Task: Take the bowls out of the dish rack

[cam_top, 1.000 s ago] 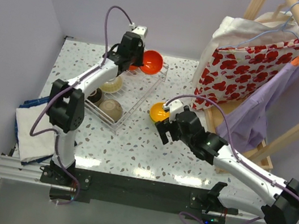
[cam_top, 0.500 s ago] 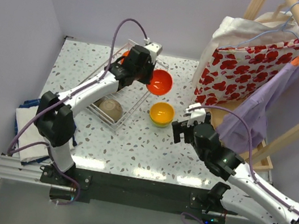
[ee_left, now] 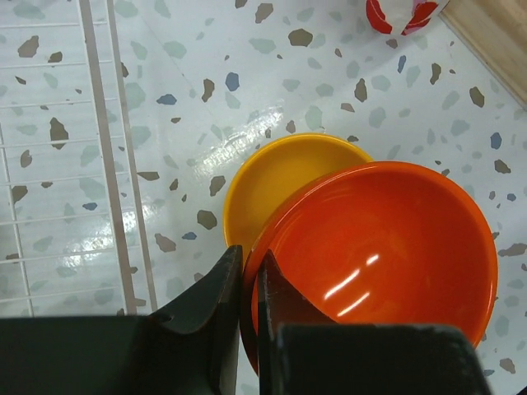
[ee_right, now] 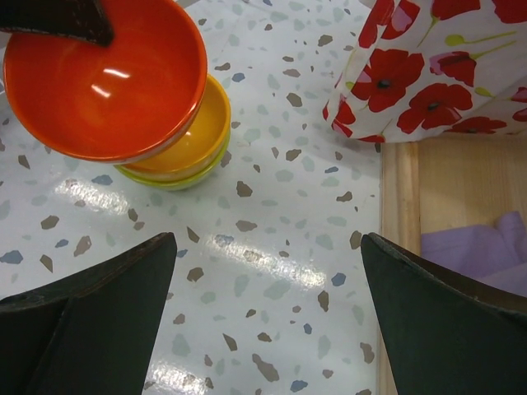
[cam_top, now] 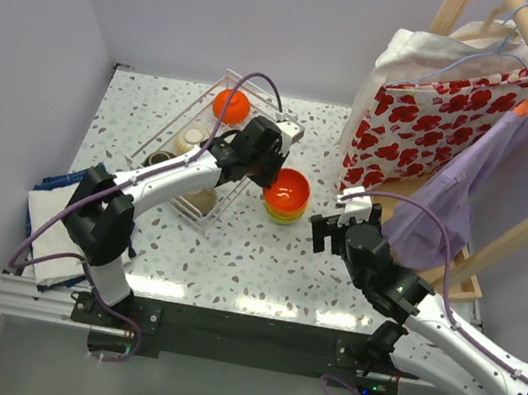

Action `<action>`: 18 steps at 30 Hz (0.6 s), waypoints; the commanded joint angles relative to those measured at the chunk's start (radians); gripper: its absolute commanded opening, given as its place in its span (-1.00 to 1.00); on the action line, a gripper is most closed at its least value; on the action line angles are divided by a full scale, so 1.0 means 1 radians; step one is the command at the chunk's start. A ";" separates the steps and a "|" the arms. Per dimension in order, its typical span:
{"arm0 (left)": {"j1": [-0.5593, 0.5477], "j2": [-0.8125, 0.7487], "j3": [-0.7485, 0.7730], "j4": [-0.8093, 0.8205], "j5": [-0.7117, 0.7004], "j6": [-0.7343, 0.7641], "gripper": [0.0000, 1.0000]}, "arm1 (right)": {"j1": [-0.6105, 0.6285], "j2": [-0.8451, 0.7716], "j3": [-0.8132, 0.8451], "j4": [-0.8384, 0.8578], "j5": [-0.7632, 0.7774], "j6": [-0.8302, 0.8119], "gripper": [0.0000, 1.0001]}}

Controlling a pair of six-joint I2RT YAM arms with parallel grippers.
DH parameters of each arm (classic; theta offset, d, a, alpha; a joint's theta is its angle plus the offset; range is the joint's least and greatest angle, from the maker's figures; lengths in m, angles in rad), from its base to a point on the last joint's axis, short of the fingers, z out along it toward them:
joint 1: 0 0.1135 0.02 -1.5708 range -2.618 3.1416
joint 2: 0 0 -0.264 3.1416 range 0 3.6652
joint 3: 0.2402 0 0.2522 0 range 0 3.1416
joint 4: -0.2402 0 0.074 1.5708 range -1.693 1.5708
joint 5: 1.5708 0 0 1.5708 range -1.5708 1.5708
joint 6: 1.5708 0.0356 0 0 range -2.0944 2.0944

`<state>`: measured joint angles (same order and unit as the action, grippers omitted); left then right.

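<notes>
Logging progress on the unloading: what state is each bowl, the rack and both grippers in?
left gripper: shut on orange-red bowl's rim
orange-red bowl: held over yellow-orange bowl
yellow-orange bowl: nested in lime green bowl
dish rack: holds other bowls
second orange-red bowl: in dish rack
right gripper: open, empty

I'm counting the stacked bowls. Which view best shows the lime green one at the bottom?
Right wrist: its side angle shows the lime green bowl peeking out beneath the yellow bowl. Top external gives at most a green sliver; in left wrist the orange bowl and yellow bowl cover it.
</notes>
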<state>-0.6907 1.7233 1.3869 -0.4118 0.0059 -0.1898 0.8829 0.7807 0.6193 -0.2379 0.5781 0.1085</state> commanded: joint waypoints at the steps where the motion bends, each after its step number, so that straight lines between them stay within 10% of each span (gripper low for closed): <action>1: -0.003 -0.007 -0.002 0.113 0.011 -0.022 -1.00 | -0.001 0.006 0.007 0.055 0.011 0.020 0.97; 18: -0.003 0.091 -0.031 0.183 -0.050 -0.060 -0.92 | 0.001 -0.004 -0.016 0.048 0.009 0.017 0.97</action>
<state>-0.6907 1.8114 1.3594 -0.3000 -0.0319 -0.2356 0.8829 0.7895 0.6147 -0.2379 0.5774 0.1085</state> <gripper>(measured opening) 0.140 0.986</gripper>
